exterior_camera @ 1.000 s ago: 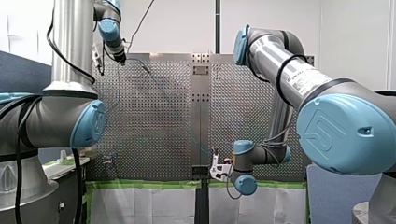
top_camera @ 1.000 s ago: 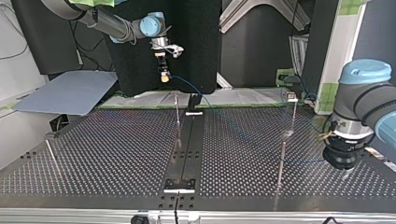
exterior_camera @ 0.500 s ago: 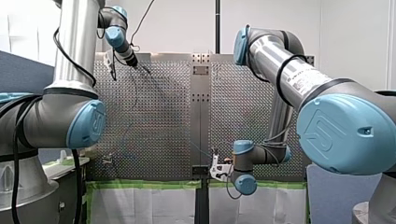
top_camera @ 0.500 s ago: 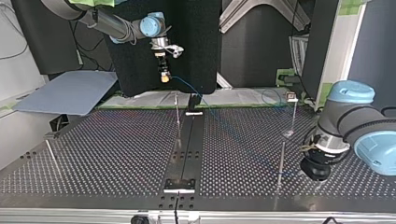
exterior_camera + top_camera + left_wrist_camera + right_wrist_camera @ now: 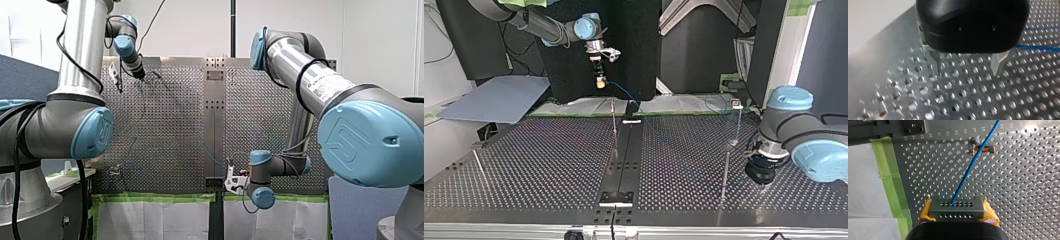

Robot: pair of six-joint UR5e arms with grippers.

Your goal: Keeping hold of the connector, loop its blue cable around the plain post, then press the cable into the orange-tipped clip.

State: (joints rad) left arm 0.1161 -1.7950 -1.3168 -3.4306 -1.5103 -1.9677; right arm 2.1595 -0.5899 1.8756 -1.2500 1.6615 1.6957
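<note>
Where cable (image 5: 965, 178) crosses, perforated table (image 5: 1023, 195), green tape (image 5: 889, 170)

White wall (image 5: 190, 25) stood behind. Blue partition (image 5: 22, 75) at front view's left. Perforated metal table (image 5: 539, 160) was edged with green tape (image 5: 155, 198) over white paper (image 5: 155, 220). Black panel (image 5: 634, 45) and grey board (image 5: 499, 97) lay beyond.

A robotics lab: my left arm (image 5: 82, 50) and my right arm (image 5: 310, 75) flank a perforated metal table (image 5: 549, 165).
</note>
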